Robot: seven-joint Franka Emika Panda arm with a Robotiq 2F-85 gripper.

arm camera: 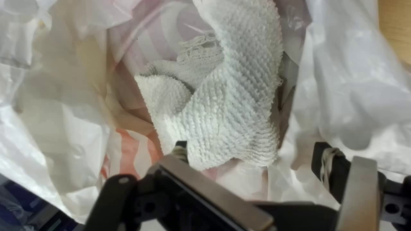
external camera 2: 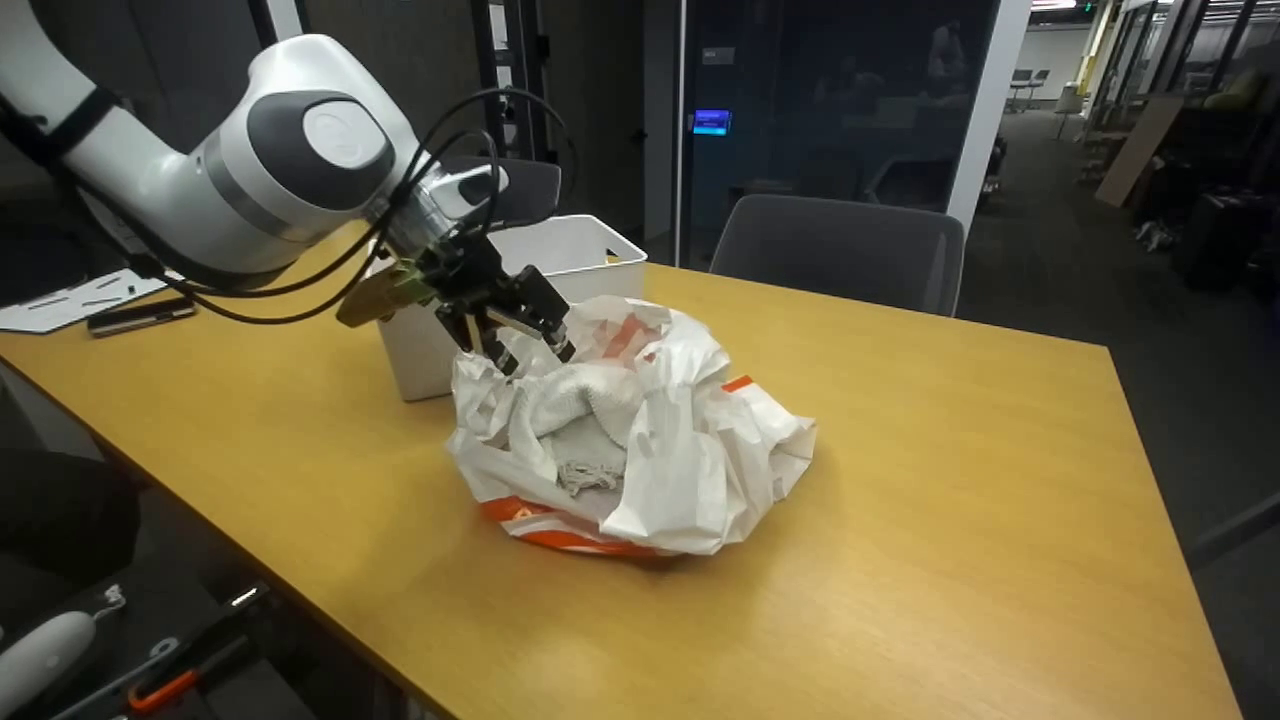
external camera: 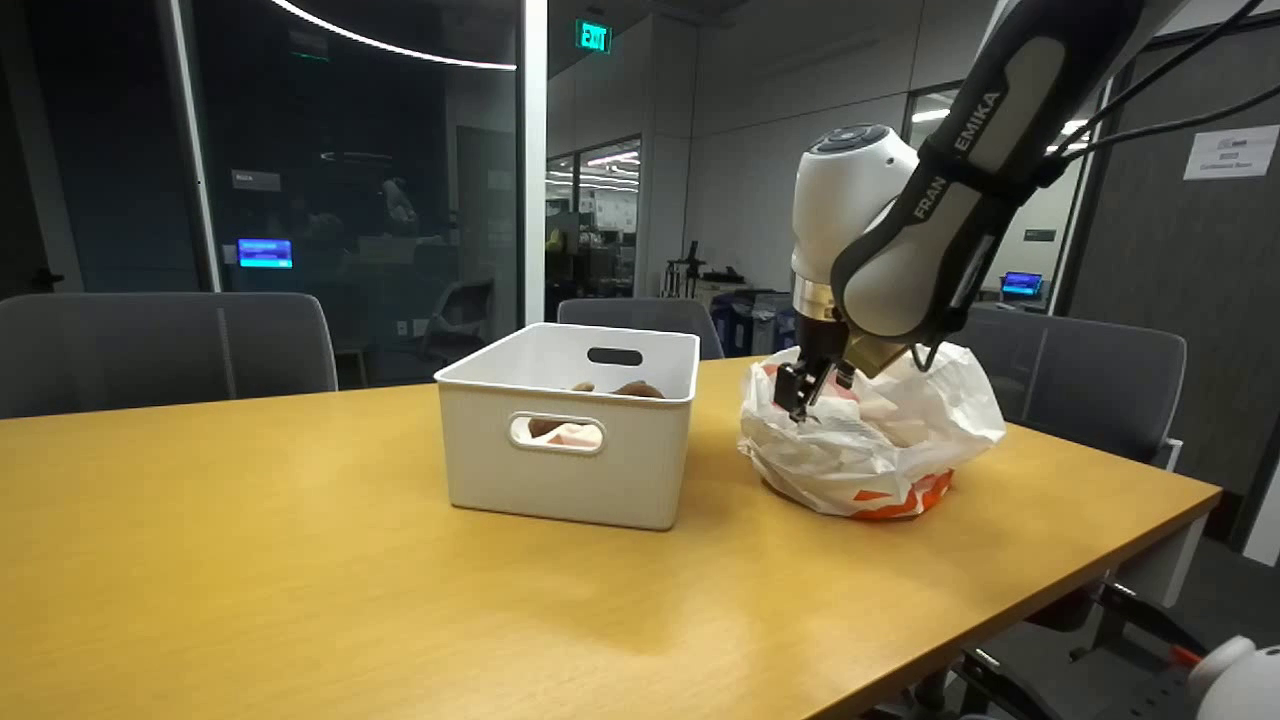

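Note:
My gripper (arm camera: 251, 154) is open and empty over the mouth of a crumpled white plastic bag (arm camera: 356, 93) with orange markings. A whitish ribbed cloth (arm camera: 231, 96) with a frayed end lies folded inside the bag, below and ahead of the fingers in the wrist view. The gripper shows in both exterior views (external camera: 815, 395) (external camera 2: 537, 360) with its fingers pointing down at the bag (external camera: 835, 470) (external camera 2: 690, 470). The cloth (external camera 2: 585, 395) also shows through the bag's opening. I cannot tell whether a fingertip touches the bag.
A white bin (external camera: 560, 480) stands beside the bag, with brown and pale things inside; it is partly behind the arm in an exterior view (external camera 2: 600, 250). A dark flat object (external camera 2: 140, 316) and papers (external camera 2: 80, 300) lie on the wooden table (external camera: 300, 560). Chairs (external camera 2: 840, 250) stand around it.

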